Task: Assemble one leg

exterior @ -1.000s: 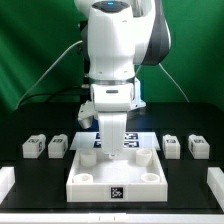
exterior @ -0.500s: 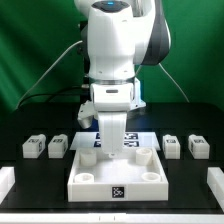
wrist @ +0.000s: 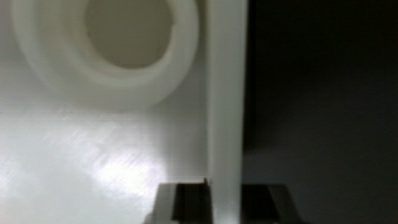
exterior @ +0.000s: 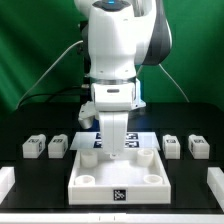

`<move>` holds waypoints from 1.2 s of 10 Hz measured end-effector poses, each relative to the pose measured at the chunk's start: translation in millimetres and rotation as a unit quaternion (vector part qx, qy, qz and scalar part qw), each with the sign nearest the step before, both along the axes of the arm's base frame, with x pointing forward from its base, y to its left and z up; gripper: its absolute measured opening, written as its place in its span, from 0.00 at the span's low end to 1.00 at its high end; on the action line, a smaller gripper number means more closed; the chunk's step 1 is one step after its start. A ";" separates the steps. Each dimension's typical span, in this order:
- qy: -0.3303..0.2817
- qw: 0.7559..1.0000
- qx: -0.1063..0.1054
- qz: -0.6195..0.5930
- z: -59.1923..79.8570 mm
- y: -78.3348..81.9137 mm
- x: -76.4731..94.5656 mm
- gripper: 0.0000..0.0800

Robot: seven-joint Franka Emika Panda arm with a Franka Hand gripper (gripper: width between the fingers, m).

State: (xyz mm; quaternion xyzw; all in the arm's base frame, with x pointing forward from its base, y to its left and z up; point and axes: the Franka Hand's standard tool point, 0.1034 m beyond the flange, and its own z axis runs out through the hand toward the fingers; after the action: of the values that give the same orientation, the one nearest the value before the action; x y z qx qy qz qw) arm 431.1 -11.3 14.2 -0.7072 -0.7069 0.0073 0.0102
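Panel (exterior: 95, 190) has slid slightly toward the camera. My gripper (exterior: 117, 142) pinches its far rim, with a leg (exterior: 170, 146) well off to each side.

Fingers (wrist: 185, 204) edge-cropped, panel (wrist: 107, 140) blurred

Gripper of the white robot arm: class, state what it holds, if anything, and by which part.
The gripper appears to clamp the large flat white square plastic panel by its thin edge wall, beside a round corner socket.
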 end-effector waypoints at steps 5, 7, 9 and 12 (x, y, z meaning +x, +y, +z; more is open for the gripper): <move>-0.014 1.000 0.014 0.006 6.7 51.4 50.2 0.07; -0.017 1.000 0.019 0.010 3.4 60.9 58.5 0.07; -0.012 1.000 0.020 0.001 -2.0 64.1 64.4 0.07; 0.016 0.999 0.012 -0.027 -0.9 72.5 65.0 0.07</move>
State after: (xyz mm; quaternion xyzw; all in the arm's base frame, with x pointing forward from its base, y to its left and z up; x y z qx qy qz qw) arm 496.1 61.2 13.3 -0.7259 -0.6871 0.0099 0.0304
